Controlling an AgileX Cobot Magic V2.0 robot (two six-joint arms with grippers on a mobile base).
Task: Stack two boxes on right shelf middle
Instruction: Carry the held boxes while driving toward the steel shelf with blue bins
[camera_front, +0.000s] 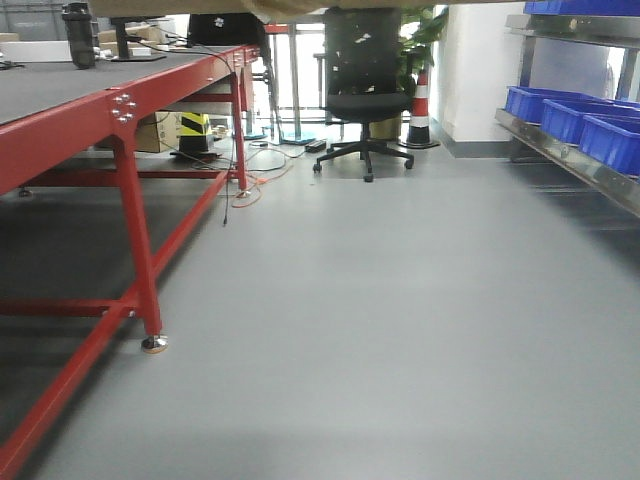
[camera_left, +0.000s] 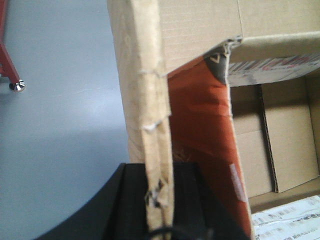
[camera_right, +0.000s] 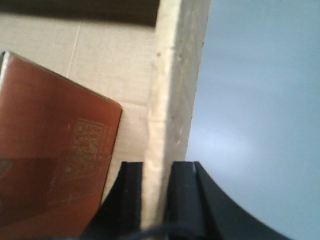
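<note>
I hold an open cardboard box between both arms above the grey floor. My left gripper (camera_left: 160, 200) is shut on the box's left wall (camera_left: 147, 100), one finger inside and one outside. My right gripper (camera_right: 157, 192) is shut on the box's right wall (camera_right: 172, 75) the same way. An orange-brown packet (camera_left: 200, 125) lies inside the box; it also shows in the right wrist view (camera_right: 55, 150). The box's underside shows as a tan strip at the top edge of the front view (camera_front: 300, 8). The right shelf (camera_front: 575, 155) stands at the right edge of the front view.
Blue bins (camera_front: 570, 115) sit on the metal shelf at right. A long red-framed table (camera_front: 130, 200) runs along the left. A black office chair (camera_front: 362, 90), a striped cone (camera_front: 420, 105) and floor cables (camera_front: 260, 170) stand ahead. Grey floor (camera_front: 380, 330) lies between.
</note>
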